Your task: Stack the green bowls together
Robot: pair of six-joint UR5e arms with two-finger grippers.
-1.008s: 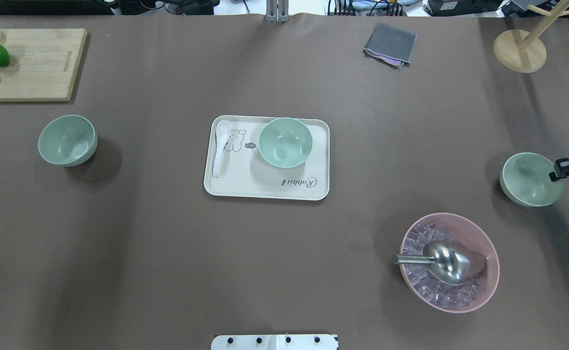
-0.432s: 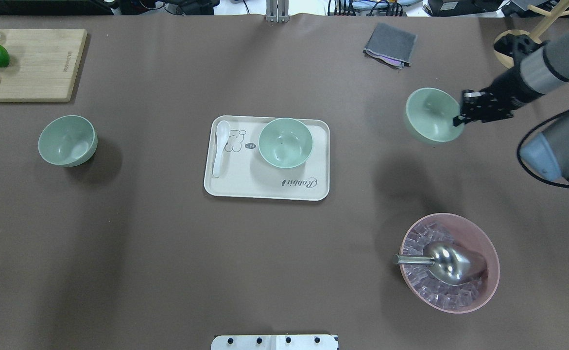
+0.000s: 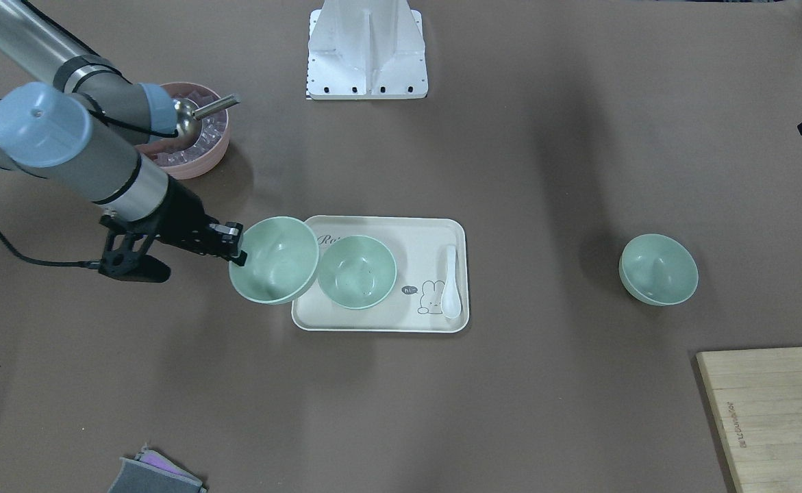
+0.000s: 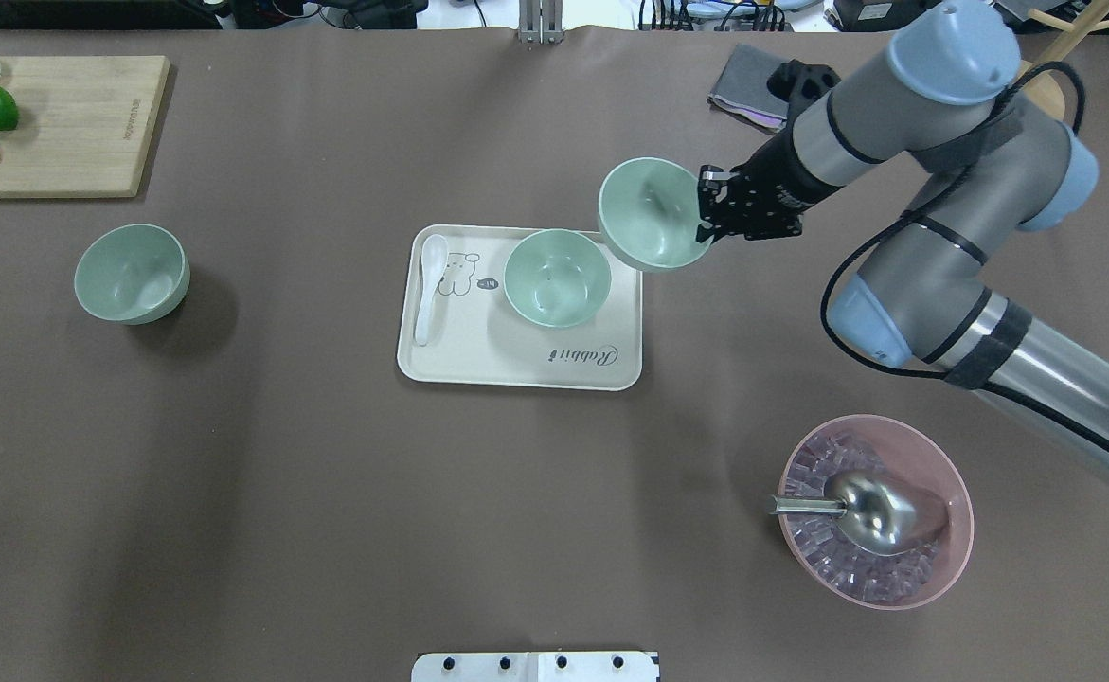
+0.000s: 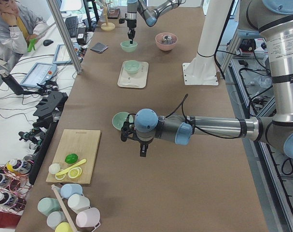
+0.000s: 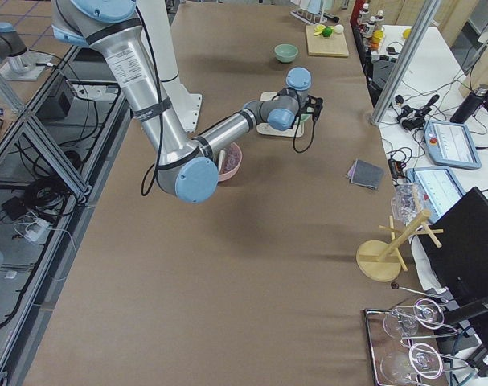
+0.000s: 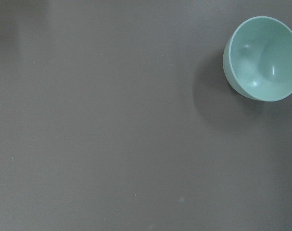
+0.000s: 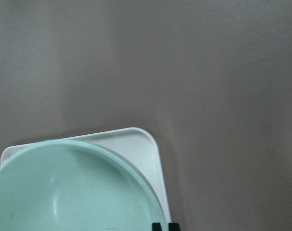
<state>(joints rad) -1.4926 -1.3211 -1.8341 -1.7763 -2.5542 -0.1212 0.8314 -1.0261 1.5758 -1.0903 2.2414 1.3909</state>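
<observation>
Green bowl point(image 4: 653, 213), pinched by its rim in the right gripper point(image 4: 706, 213), hangs over a corner of the cream tray point(image 4: 478, 350) beside a second bowl point(image 4: 556, 278) resting there — nothing nested yet. A third bowl point(image 4: 131, 273) sits well apart on the table point(image 4: 327, 474); whether the left gripper point(image 5: 143, 151) is closed — cannot tell.

Three small round bowls stand out, pale mint green, plain and matte, with deep rounded sides and every mouth facing up. The held bowl point(image 4: 649, 213) hangs clear of the table point(image 4: 327, 493), slightly tipped, its rim pinched in the right tool point(image 4: 703, 221), over the far right corner of the tray point(image 4: 516, 379) and just beside the tray bowl point(image 4: 556, 278), which sits upright and empty on the tray's right half. The lone bowl point(image 4: 130, 273) stands upright and empty on the table, well off to the left.
</observation>
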